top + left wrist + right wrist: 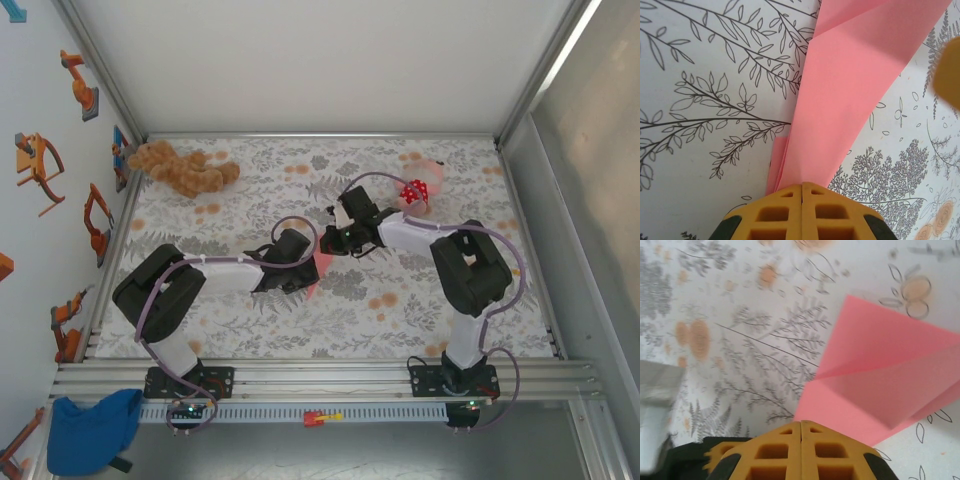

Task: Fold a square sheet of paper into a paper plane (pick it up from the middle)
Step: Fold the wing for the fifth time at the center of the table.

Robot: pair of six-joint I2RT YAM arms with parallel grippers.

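Worktop (400, 310) centre: left fingers (772, 212) and right fingers (772, 452) each pinch the paper (855, 90), which is light, limp and easily creased; hold folded edges.

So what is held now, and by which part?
The folded pink paper, by both arms: the left jaws are shut on its narrow end, the right jaws on an edge near a crease.

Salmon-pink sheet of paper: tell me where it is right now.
Top view: the folded salmon-pink sheet of paper sits mid-table over the floral cloth, between the left gripper, shut on it, and the shut right gripper.
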